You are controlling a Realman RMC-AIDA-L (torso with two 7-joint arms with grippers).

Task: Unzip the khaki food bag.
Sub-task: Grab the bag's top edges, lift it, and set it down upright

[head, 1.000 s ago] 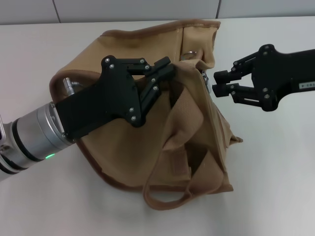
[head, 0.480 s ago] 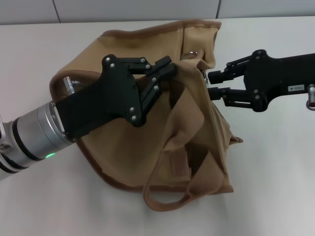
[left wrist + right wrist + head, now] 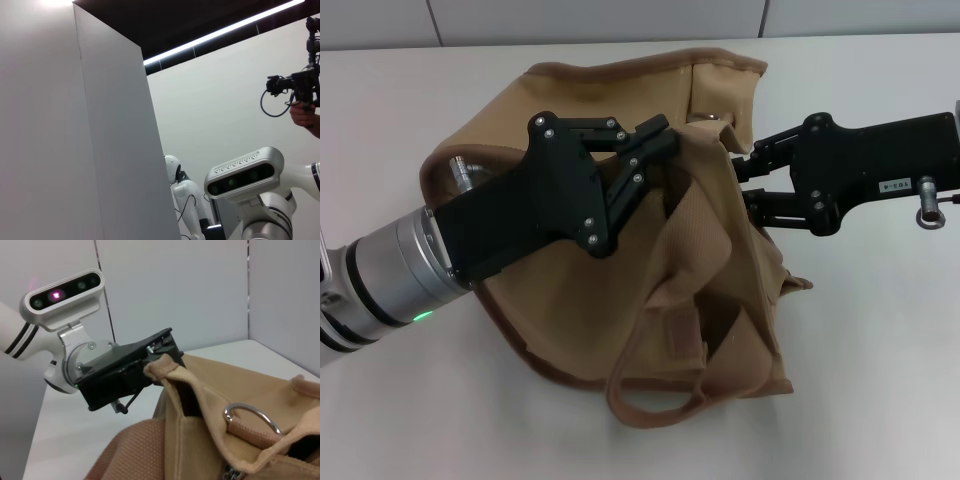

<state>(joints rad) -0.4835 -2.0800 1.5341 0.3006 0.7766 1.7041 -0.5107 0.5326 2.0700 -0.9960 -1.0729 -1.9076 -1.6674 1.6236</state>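
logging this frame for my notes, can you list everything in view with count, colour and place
khaki food bag: one, tan with brown piping, middle of the table, slumped
webbing handle: one loop shows, tan, at the bag's near edge
metal ring: one, silver, on a tab at the bag's far top edge
table: one, white, under the bag
left hand: one, black, shut on a fold of the bag's top edge
right hand: one, black, at the bag's right top edge, fingers apart

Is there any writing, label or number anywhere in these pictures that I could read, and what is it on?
Small white label on the right hand's black housing: has characters, but too small to read.
Large boxy tan canvas bag: no writing visible.
Left hand: no writing visible.
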